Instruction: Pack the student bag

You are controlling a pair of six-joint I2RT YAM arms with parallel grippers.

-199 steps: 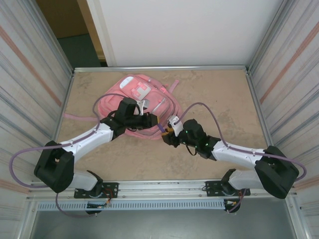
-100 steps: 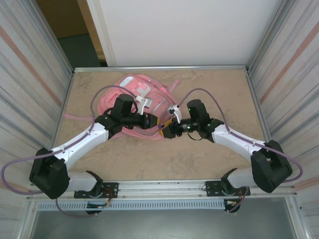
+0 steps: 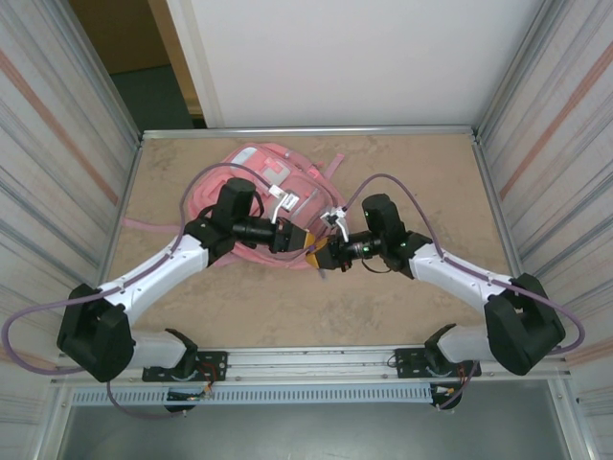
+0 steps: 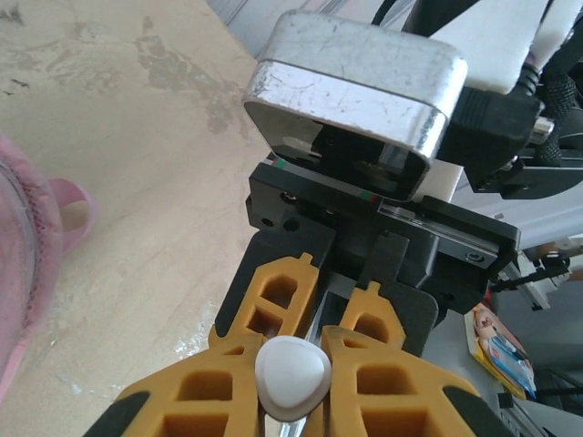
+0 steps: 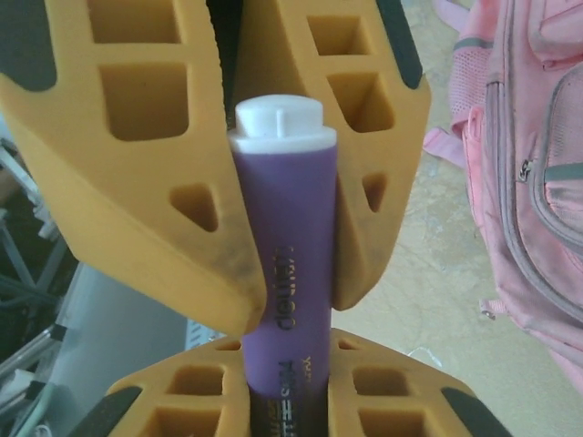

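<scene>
Student bag (image 3: pixel 259 158) half hidden by arms (image 3: pixel 158 273); left fingers (image 5: pixel 118 182), right fingers (image 5: pixel 383 401) pinch purple marker (image 5: pixel 282 273).

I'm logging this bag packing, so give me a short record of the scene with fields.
item: purple marker, white cap
left claw: shut on the purple marker
right claw: shut on the same marker, facing the left claw
student bag: pink, lying on the table behind both claws
packed: marker not yet in bag
</scene>
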